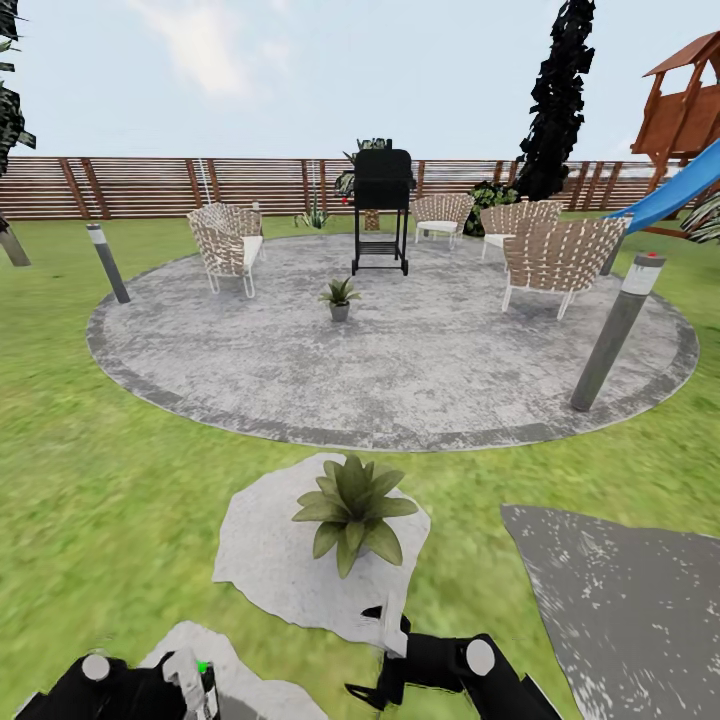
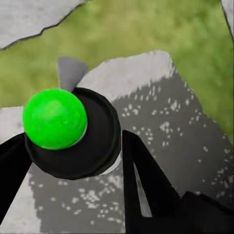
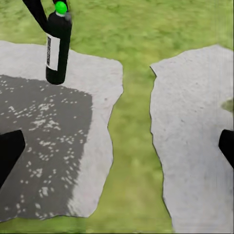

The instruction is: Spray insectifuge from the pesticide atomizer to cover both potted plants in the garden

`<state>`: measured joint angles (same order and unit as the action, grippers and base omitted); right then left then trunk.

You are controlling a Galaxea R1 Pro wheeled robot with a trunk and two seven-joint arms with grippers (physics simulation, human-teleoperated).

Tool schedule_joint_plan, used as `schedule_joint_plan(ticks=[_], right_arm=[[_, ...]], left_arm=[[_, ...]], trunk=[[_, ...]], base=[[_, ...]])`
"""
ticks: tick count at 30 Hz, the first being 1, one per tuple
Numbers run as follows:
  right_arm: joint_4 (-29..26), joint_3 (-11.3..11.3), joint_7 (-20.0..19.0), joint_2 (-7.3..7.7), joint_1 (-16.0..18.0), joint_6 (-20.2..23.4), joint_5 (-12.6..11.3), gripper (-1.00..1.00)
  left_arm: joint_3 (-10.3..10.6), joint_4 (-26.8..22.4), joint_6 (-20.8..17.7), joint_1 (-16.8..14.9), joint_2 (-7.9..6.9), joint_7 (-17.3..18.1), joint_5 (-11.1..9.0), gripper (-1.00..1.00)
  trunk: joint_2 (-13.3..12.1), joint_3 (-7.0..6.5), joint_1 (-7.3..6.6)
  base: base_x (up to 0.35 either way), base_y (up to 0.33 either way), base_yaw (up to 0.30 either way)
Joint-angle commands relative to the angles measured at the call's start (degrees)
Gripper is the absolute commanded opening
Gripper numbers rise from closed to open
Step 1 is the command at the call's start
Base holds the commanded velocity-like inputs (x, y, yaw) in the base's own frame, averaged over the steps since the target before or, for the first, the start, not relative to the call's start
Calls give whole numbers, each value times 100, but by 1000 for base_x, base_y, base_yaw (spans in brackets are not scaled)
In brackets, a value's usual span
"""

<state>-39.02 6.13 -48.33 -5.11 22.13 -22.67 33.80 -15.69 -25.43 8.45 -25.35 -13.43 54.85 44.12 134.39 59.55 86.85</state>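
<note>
The spray bottle [image 3: 58,46] hangs upright above a pale stepping stone [image 3: 87,97], its long axis near vertical with a slight lean, cap upward. The body is dark, almost black; the cap [image 2: 54,118] renders bright green. A white label [image 3: 52,52] runs down the side, with a strip of fine dark marks along one edge, too small to read. In the head view the bottle [image 1: 207,688] sits at the lower left, just in front of the robot.

The left gripper [image 2: 73,161] holds the bottle: seen from above in the left wrist view, its dark fingers [image 2: 146,180] close against both sides of the round black shoulder below the cap. The right gripper [image 3: 117,146] is spread wide and holds nothing; its fingertips [image 3: 9,151] sit at opposite edges of the right wrist view, over two stones with grass [image 3: 131,161] between them.

Ahead, the near potted plant [image 1: 353,505], a rosette of pointed green leaves, stands on a stepping stone [image 1: 270,570] in the lawn [image 1: 110,480]. The far potted plant [image 1: 340,298], in a small grey pot, stands on the round grey patio [image 1: 400,370]. Behind it are a black grill [image 1: 382,210], woven chairs [image 1: 228,245] and a brown slatted fence [image 1: 150,187]; a bollard lamp [image 1: 612,335] stands at the patio's right edge, beside a blue slide [image 1: 675,195].
</note>
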Motion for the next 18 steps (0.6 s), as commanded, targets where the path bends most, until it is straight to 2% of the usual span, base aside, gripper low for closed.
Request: schedule_joint_plan(ticks=[1,3,4,5,8,9,10,11,12,13,14,15,18], right_arm=[[49,-451,398,447,0,-28,19,100],[240,-942,482,630,-4,-30,10,100],[311,-1092,495,662,-5,-31,11,100],[478,-1434,512,732,-8,-33,11,100],[1186,-2888,536,1073,-18,-46,12,100],[1363,-3293,543,1172,-21,-53,12,100],[1557,-3838,585,1273,-23,-71,12,100],[1599,-4003,613,1294,-23,-78,12,100],[1681,-4429,760,1334,-30,-99,12,100],[1715,-4651,914,1348,-34,-124,14,100],[1749,-4878,1246,1358,-38,-191,19,100],[1780,-4997,1671,1347,-42,-294,28,100],[1888,-5081,2424,1335,-95,-575,39,100]], left_arm=[[-483,460,66,-5,75,-653,-205,-100],[-573,593,72,-5,121,-1040,-414,-100],[-586,622,73,-5,132,-1129,-484,-100],[-605,683,78,-5,147,-1295,-647,-100],[-622,903,149,-5,167,-1810,-1261,-100],[-618,933,153,-5,173,-1947,-1377,-100],[-609,960,138,-5,181,-2135,-1477,-100],[-606,964,131,-5,190,-2192,-1498,-100],[-605,954,114,-7,244,-2349,-1539,-100],[-615,942,104,-10,303,-2457,-1551,-100],[-626,930,90,-16,395,-2643,-1565,-100],[-636,927,80,-19,481,-2856,-1573,-100],[-639,932,68,-22,642,-3284,-1584,-100]], trunk=[[2,5,-1],[2,5,-1],[2,5,-1],[2,5,-1],[2,5,-1],[2,5,-1],[2,5,-1],[2,5,-1],[2,5,-1],[2,5,-1],[2,5,-1],[2,5,-1],[2,5,-1]], base=[[0,0,0],[0,0,0],[0,0,0],[0,0,0],[0,0,0],[0,0,0],[0,0,0],[0,0,0],[0,0,0],[0,0,0],[0,0,0],[0,0,0],[0,0,0]])
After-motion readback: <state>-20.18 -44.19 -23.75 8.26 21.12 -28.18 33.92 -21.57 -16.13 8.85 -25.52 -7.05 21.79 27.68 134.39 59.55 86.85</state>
